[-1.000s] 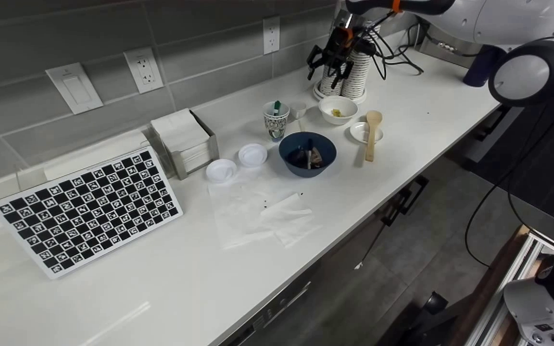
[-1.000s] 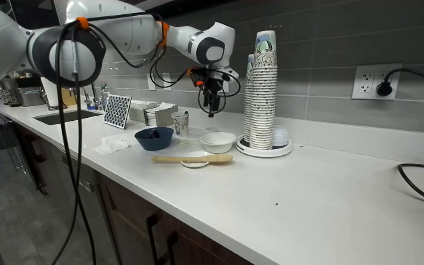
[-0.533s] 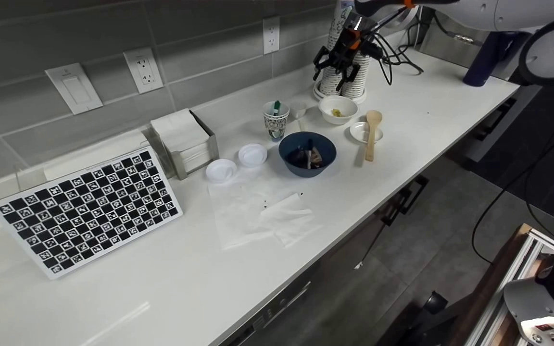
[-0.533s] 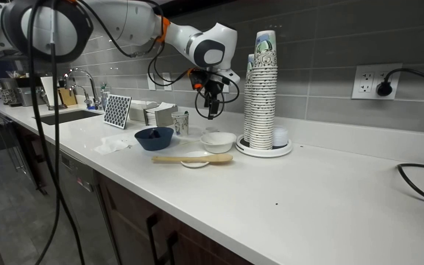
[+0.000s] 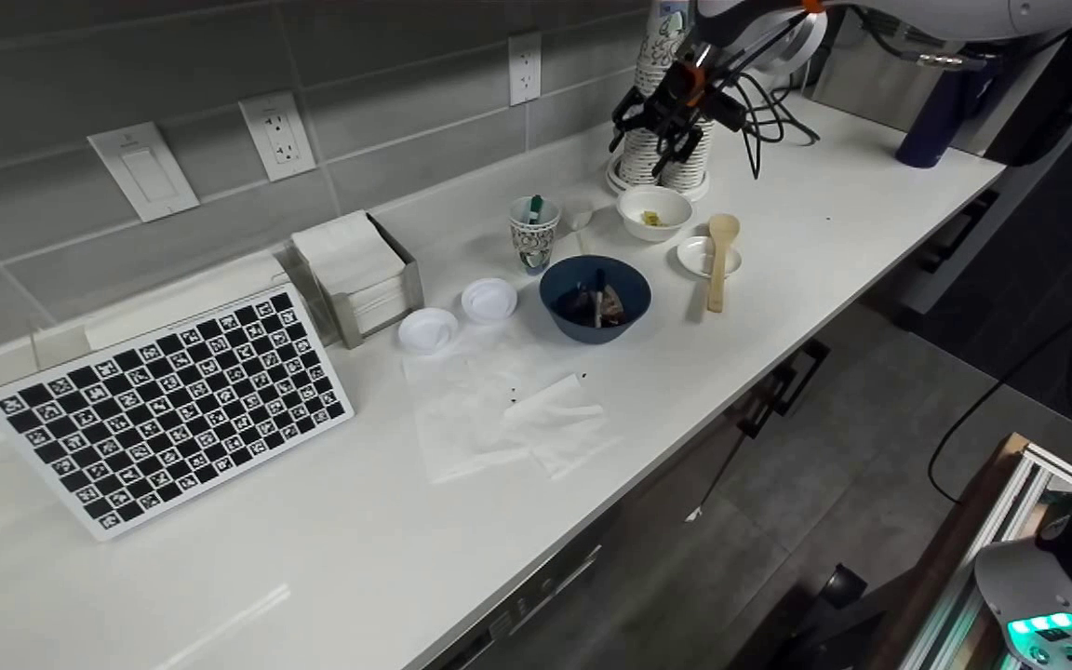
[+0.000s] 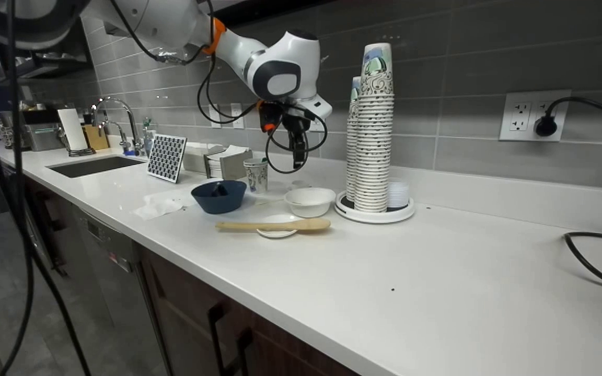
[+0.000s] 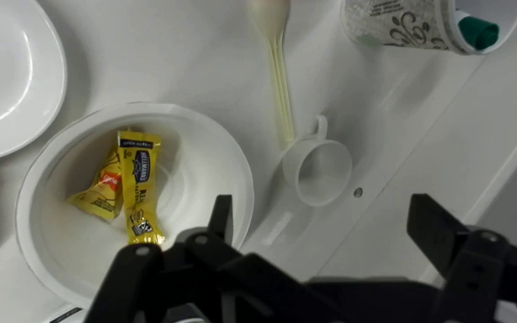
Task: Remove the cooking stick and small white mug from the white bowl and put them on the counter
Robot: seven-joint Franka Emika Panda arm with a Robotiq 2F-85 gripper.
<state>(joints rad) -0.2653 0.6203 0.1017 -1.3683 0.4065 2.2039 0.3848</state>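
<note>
The white bowl [image 5: 655,233] stands upright on the white counter [image 5: 313,558], also in view as a bowl [image 6: 310,204] and from above [image 7: 200,170], with yellow packets inside. The small white mug [image 7: 319,172] stands on the counter beside the bowl, apart from it; it shows in both exterior views [image 5: 578,213] [image 6: 299,184]. The cooking stick [image 5: 716,270], a wooden spoon [image 6: 275,225], lies across the small flat dish [image 5: 692,256], outside the bowl; it is out of the wrist view. My gripper [image 7: 321,211] is open and empty above the counter, near the bowl and mug [image 5: 636,158] [image 6: 299,159].
Tall cup stacks [image 6: 374,151] stand on a round tray behind the bowl. A paper cup [image 5: 534,237], a dark blue bowl [image 5: 595,321], a pale plastic utensil [image 7: 281,85], a napkin holder [image 5: 359,279] and a checkered board [image 5: 173,409] are on the counter.
My gripper has shifted slightly to the right in an exterior view and stays open. The arm's upper links have swung back. A green light now shows on the base. The objects have not moved.
</note>
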